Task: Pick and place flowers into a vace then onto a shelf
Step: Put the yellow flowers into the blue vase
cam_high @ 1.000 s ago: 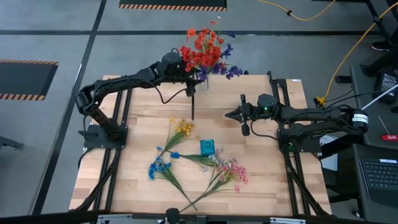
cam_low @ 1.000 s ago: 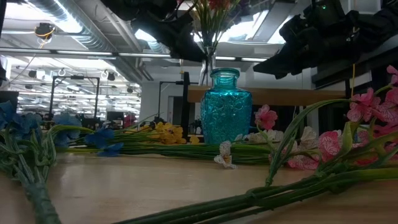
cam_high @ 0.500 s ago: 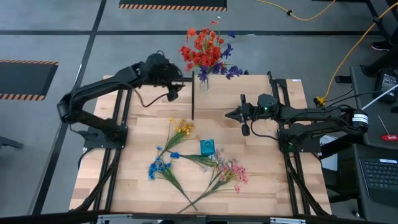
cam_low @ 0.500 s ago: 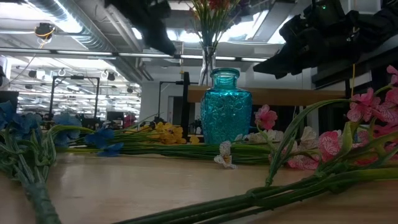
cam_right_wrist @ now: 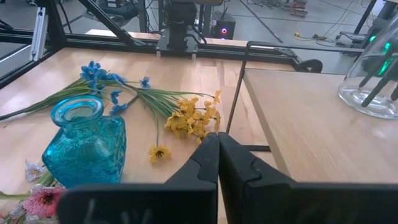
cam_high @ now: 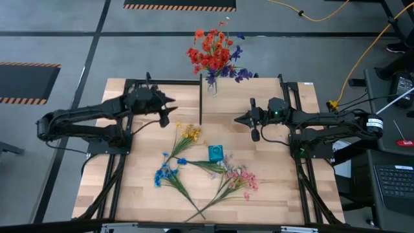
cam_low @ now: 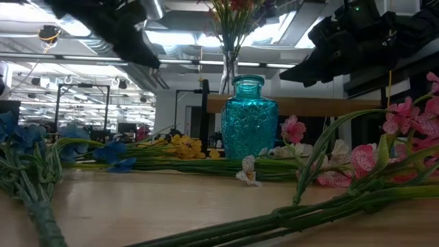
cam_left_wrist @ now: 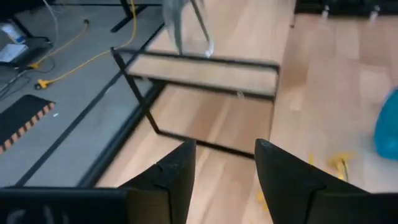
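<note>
Near the left side of the table (cam_high: 103,194), toward its back edge, the left gripper (cam_high: 169,105) is hanging above the wood with nothing in it. Its fingers (cam_left_wrist: 177,177) are standing a little apart, with a gap between them.

The yellow flowers (cam_high: 189,134) are lying just beside it, a bit toward the middle of the table. Their long stalk is running slantwise, with the blooms at the end closer to the back edge. The left gripper is the nearer one to them, so I think it is the one to grab them next.

In the middle, the blue vase (cam_high: 215,153) is standing upright and empty. The blue flowers (cam_high: 165,175) and pink flowers (cam_high: 242,180) are lying near the front edge.

At the back edge, a clear vase (cam_high: 211,84) of red flowers is already sitting on the shelf (cam_right_wrist: 323,134).

On the right side, the right gripper (cam_high: 255,134) is waiting with its fingers pressed together.
</note>
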`<action>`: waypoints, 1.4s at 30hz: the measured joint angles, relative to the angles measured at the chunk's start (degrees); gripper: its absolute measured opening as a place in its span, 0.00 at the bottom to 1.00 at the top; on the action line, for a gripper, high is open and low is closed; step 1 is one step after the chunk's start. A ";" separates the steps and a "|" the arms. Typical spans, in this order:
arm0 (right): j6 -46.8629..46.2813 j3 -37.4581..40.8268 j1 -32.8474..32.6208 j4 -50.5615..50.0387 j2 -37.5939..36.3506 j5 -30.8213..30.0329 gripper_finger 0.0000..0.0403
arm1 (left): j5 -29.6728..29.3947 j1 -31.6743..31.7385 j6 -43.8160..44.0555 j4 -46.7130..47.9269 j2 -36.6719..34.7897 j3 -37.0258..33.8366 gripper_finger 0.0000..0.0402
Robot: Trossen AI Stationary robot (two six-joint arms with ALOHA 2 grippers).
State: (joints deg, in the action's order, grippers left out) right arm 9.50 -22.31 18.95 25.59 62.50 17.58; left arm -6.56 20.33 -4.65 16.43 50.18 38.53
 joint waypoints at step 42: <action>-2.95 0.00 -0.08 -0.12 0.00 0.00 0.01 | -14.34 -36.54 42.07 42.06 26.97 22.11 0.31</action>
State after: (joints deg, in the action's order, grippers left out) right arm 6.55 -22.31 18.87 25.47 62.50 17.58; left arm -20.91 -16.21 37.42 58.48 77.15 60.65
